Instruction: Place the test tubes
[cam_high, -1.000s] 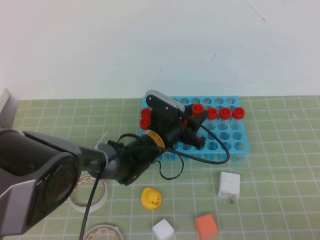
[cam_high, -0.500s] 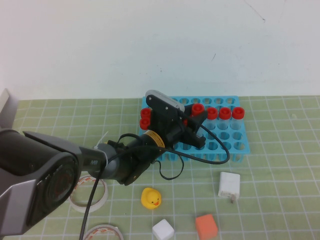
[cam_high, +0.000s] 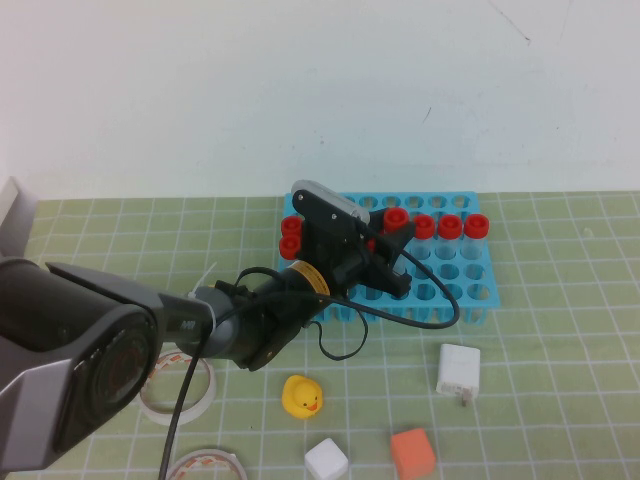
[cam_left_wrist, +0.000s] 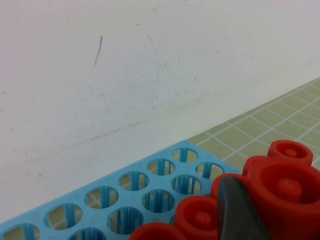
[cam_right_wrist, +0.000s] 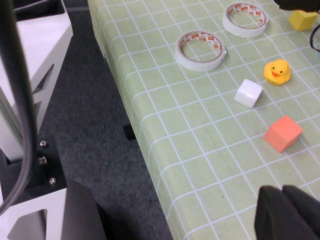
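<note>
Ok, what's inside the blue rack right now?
Red-capped tubes stand in the blue rack near its far edge and left end. Left gripper above hides middle holes. Right gripper, shut, hangs near the table's edge.

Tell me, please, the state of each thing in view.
left gripper: over the rack, jaws shut on held test tube.
right gripper: parked by the table edge, jaws shut.
other test tubes: capped, upright in the rack.
tape rolls: lying flat.
duck: upright.
</note>
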